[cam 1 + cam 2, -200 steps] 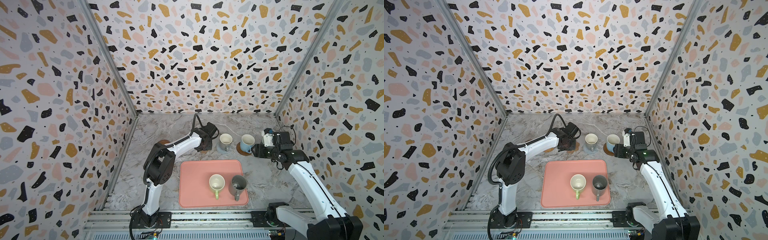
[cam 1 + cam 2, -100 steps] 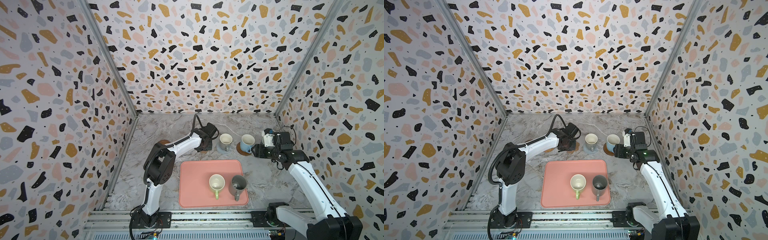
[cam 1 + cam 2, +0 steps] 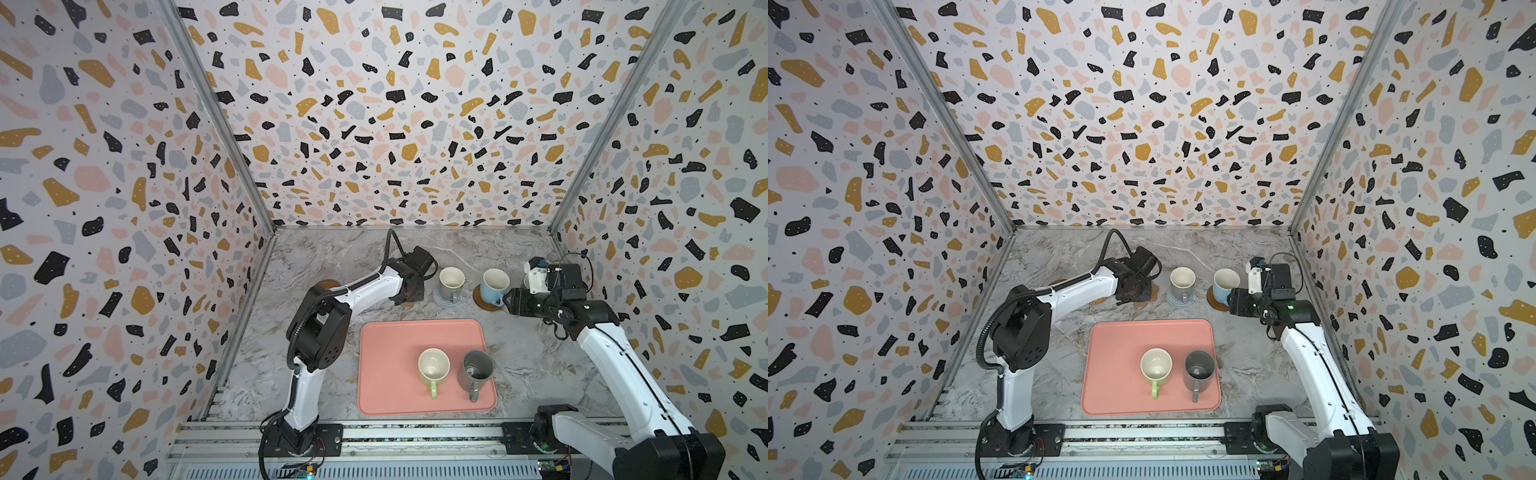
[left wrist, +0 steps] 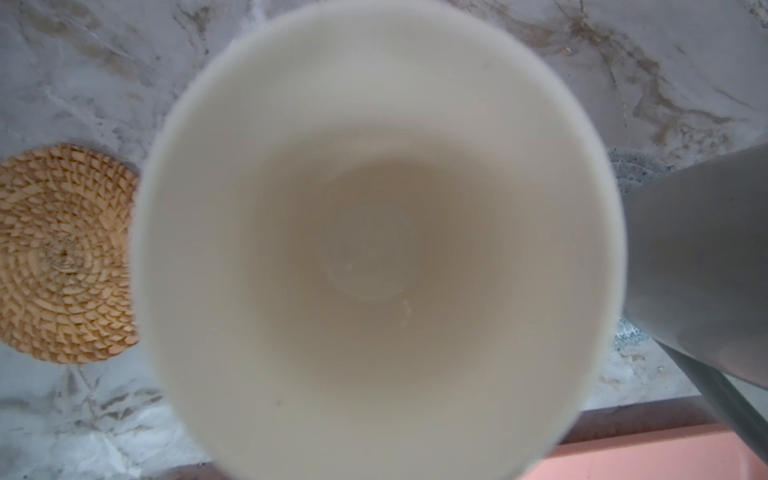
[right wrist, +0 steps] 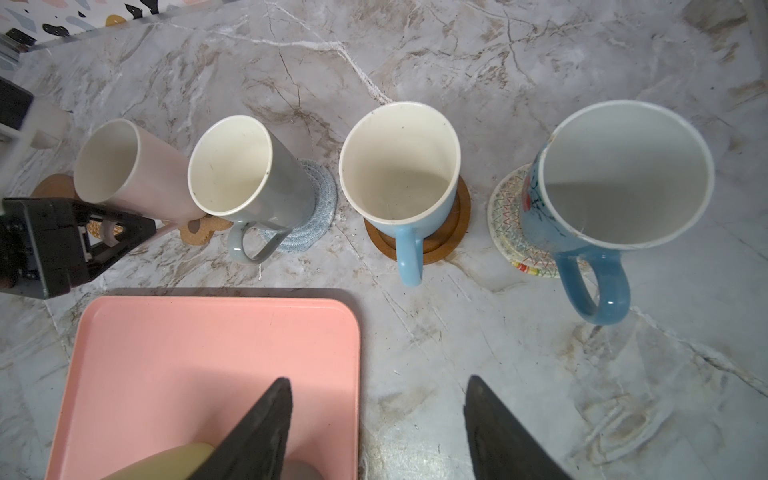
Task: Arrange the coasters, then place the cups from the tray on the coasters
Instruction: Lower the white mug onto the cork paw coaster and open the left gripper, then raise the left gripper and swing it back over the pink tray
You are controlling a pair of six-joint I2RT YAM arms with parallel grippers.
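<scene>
In the right wrist view the pink cup stands on the paw-print coaster. My left gripper has its fingers at the cup's handle; whether they press it does not show. The grey-beige cup stands on the crochet coaster, a light blue cup on a brown disc, and a darker blue cup on the woven coaster. The green cup and dark grey cup stand on the tray. My right gripper hangs open and empty over the tray's edge.
The rattan coaster lies bare beside the pink cup. Another brown disc shows partly behind the left arm. In both top views the left arm's wrist covers the pink cup. Patterned walls close the table on three sides.
</scene>
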